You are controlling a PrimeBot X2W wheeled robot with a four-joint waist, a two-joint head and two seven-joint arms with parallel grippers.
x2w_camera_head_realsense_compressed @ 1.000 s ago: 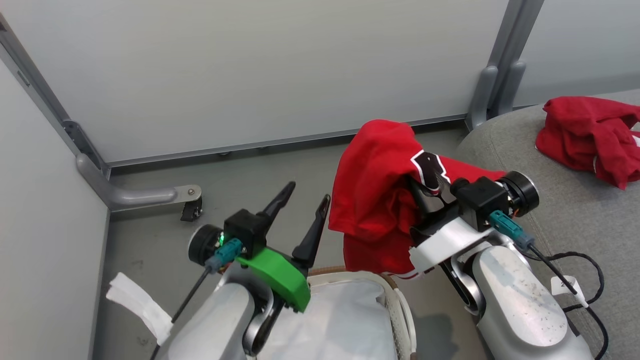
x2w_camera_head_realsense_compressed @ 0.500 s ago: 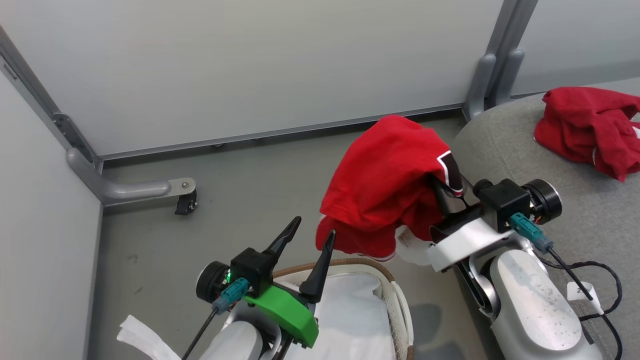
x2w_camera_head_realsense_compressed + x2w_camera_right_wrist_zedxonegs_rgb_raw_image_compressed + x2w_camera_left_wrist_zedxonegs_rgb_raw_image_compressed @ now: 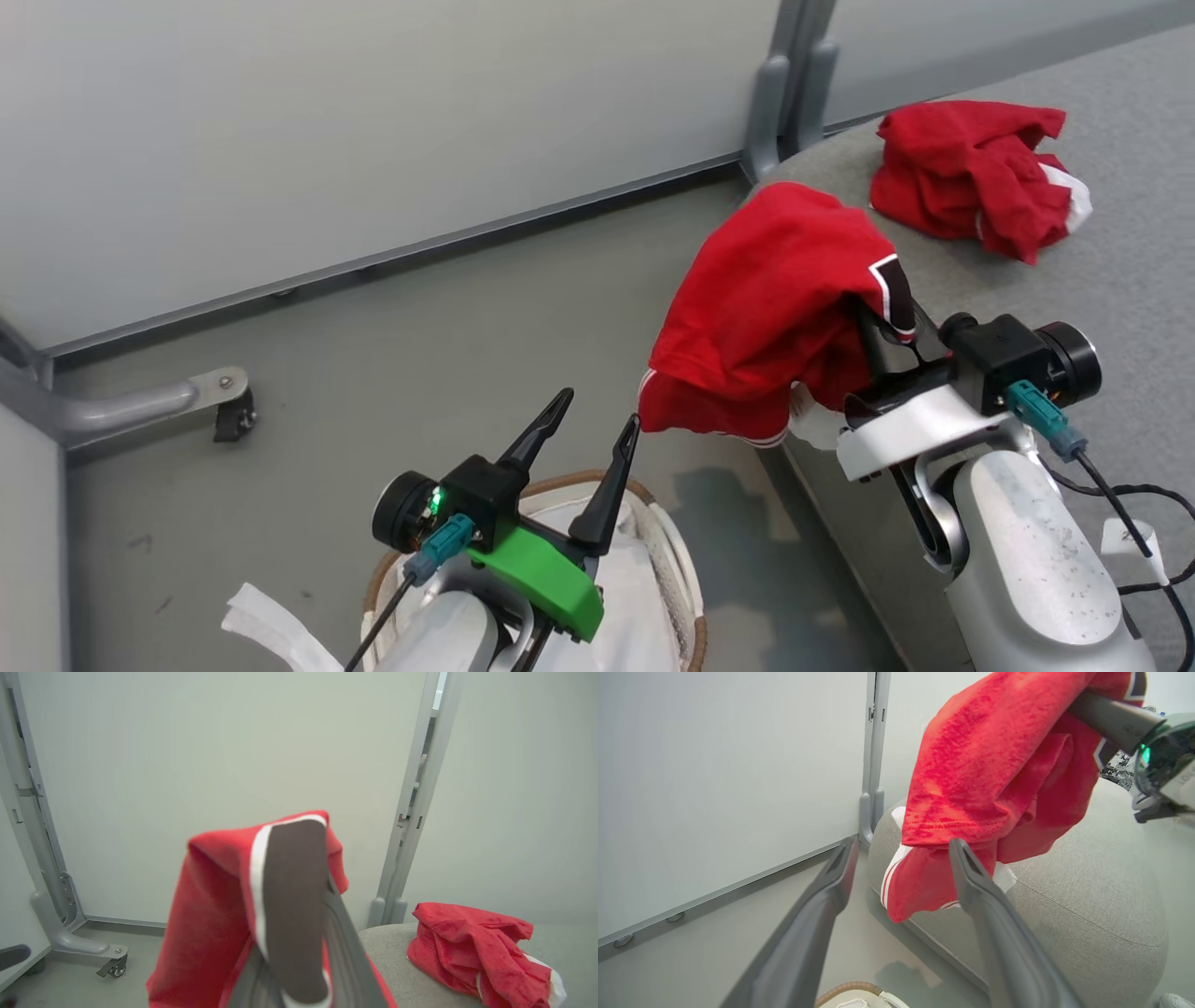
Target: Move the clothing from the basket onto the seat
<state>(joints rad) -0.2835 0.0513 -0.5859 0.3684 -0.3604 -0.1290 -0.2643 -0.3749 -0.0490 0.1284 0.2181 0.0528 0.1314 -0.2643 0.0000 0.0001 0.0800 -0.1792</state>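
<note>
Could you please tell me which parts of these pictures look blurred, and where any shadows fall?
Right wrist view: the held jersey and the right hand's fingers are soft, close to the lens. Head view: crisp, with a faint shadow on the floor beside the basket.

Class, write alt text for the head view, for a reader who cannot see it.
The right gripper holds a red jersey up at the edge of the grey seat; another red garment lies on the seat. The left gripper hovers open above the basket.
</note>
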